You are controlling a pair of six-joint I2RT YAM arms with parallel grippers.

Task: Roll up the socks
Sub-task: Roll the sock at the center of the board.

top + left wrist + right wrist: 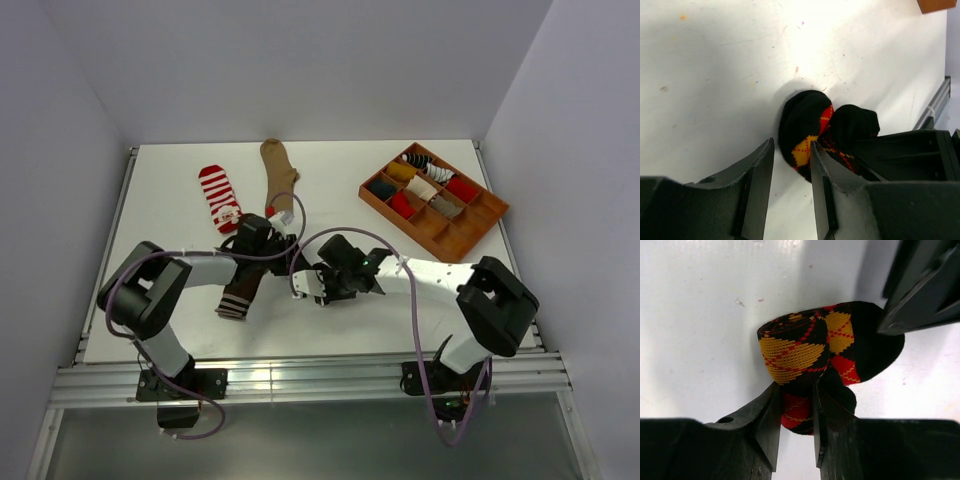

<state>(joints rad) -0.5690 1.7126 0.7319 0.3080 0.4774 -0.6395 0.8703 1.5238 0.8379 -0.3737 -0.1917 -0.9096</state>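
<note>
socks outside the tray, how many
4: red-striped far left, tan beside it, brown by the left arm, argyle roll pinched by the right gripper. More may be hidden.

The white-shelled left arm point(205, 270) and right arm point(440, 275) are carrying bulky black joints. Purple cables point(350, 231) are looping behind the left pincer point(792, 147) and right pincer point(796, 390), both showing matte black wedge fingers point(757, 180).

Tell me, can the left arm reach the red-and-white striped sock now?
Probably yes: the red-and-white striped sock lies flat and uncovered near the left gripper, whose jaws stand part open at the argyle sock; the tan sock lies beside it, apart.
</note>
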